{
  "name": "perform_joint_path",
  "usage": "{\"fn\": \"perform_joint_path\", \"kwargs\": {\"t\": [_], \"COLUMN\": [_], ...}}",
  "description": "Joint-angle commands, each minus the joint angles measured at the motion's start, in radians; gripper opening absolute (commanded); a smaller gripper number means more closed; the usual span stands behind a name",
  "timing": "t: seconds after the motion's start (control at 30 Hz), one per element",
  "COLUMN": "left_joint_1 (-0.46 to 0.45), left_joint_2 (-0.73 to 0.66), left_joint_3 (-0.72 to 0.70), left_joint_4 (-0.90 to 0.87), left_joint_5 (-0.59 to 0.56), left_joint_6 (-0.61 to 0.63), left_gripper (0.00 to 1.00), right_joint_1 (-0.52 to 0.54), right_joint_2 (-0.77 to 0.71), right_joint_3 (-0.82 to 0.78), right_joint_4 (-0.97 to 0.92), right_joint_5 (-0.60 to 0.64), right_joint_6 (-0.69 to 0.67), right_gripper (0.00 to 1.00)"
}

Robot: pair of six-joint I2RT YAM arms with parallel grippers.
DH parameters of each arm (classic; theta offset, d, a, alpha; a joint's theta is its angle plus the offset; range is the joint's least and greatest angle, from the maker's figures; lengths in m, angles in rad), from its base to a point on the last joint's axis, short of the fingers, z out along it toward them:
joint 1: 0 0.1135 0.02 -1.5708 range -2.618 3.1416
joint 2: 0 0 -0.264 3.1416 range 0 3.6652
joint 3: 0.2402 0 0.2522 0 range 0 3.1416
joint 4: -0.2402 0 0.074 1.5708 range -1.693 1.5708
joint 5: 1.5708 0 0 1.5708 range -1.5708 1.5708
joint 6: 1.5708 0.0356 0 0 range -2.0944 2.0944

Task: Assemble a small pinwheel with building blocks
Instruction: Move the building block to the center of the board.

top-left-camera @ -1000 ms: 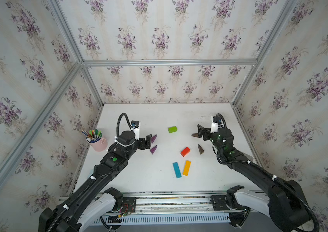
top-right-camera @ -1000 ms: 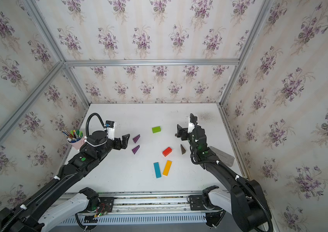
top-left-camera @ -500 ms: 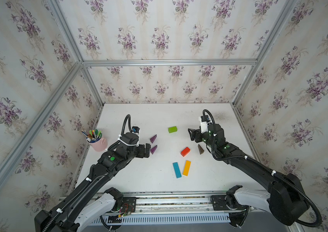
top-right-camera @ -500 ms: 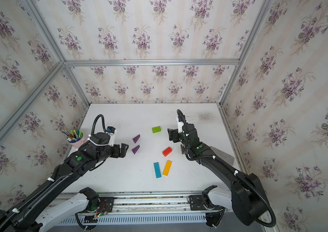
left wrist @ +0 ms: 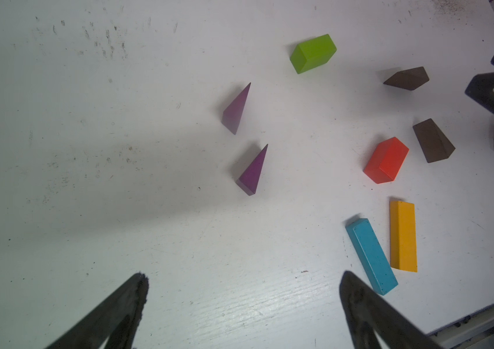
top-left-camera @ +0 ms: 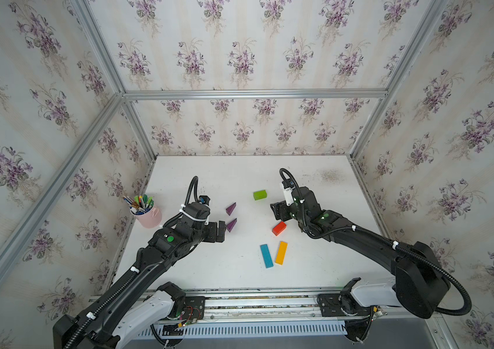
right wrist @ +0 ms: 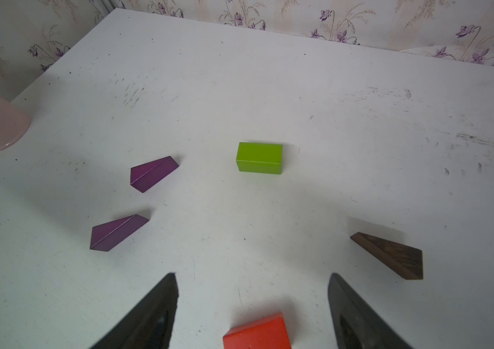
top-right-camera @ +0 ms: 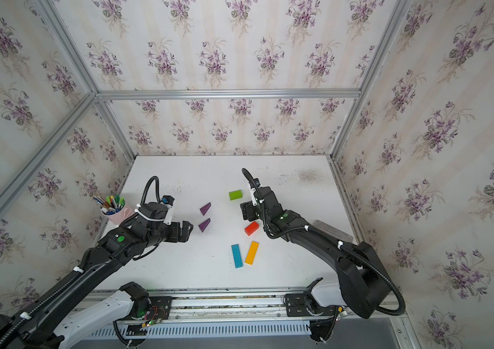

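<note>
Nearest the robot, the blue bar and orange bar lie flat on the table, side by side with a thin gap. The orange one is straight nearward of the red block, the blue one a little to its left.

Well left of the red block is the left gripper, fingers spread wide with nothing between them. Its height off the table is hard to judge, and its wrist view shows only the dark fingertips, the rest being cut off. Just past those tips lies the near purple wedge, level with the red block.

The right gripper stands just beyond the red block, fingers apart and gripping nothing. In its wrist view the red block lines up with the gap, clear of both fingers and cropped by the frame edge.

The right arm hides both brown wedges in both top views. The left wrist view shows the near brown wedge just right of the red block and the far brown wedge right and beyond. The right wrist view shows only the far one.

The far purple wedge lies left and beyond the red block, and the green block is farthest, slightly left. No two pieces touch.

Far left of the red block, by the wall, a pink cup holds pens. Only a blurred part of the cup shows in the right wrist view.
</note>
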Motion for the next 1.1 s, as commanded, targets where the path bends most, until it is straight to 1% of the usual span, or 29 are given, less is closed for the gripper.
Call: {"fn": "perform_joint_path", "kwargs": {"t": [0.0, 0.13, 0.2, 0.3, 0.4, 0.5, 0.63, 0.8, 0.93, 1.07], "left_joint_1": [0.0, 0.001, 0.0, -0.001, 0.0, -0.001, -0.001, -0.002, -0.002, -0.007], "left_joint_2": [-0.004, 0.019, 0.025, 0.009, -0.014, -0.005, 0.025, -0.014, -0.042, -0.056], "left_joint_3": [0.005, 0.003, 0.009, 0.008, -0.003, -0.013, -0.029, -0.05, -0.061, -0.077], "left_joint_4": [-0.003, 0.021, 0.033, 0.042, 0.04, 0.045, 0.064, 0.088, 0.089, 0.121], "left_joint_5": [0.004, 0.0, -0.001, -0.033, -0.057, -0.048, -0.01, -0.014, 0.001, 0.043], "left_joint_6": [-0.005, -0.007, -0.011, -0.009, -0.011, -0.037, -0.039, -0.043, -0.046, -0.046], "left_gripper": [0.99, 0.99, 0.99, 0.99, 0.99, 0.99, 0.99, 0.99, 0.99, 0.99], "right_joint_1": [0.0, 0.0, -0.002, 0.0, 0.0, 0.0, 0.0, 0.001, 0.001, 0.003], "right_joint_2": [0.042, 0.189, 0.275, 0.414, 0.53, 0.628, 0.71, 0.787, 0.833, 0.848], "right_joint_3": [0.036, 0.198, 0.301, 0.454, 0.562, 0.659, 0.746, 0.83, 0.871, 0.869], "right_joint_4": [-0.015, -0.076, -0.108, -0.156, -0.194, -0.256, -0.296, -0.345, -0.366, -0.378], "right_joint_5": [0.062, 0.061, 0.078, 0.064, 0.073, 0.099, 0.092, 0.121, 0.112, 0.137], "right_joint_6": [-0.011, -0.044, -0.03, 0.015, 0.043, 0.055, 0.064, 0.081, 0.081, 0.09], "right_gripper": [0.79, 0.78, 0.78, 0.78, 0.78, 0.77, 0.77, 0.76, 0.76, 0.76]}}
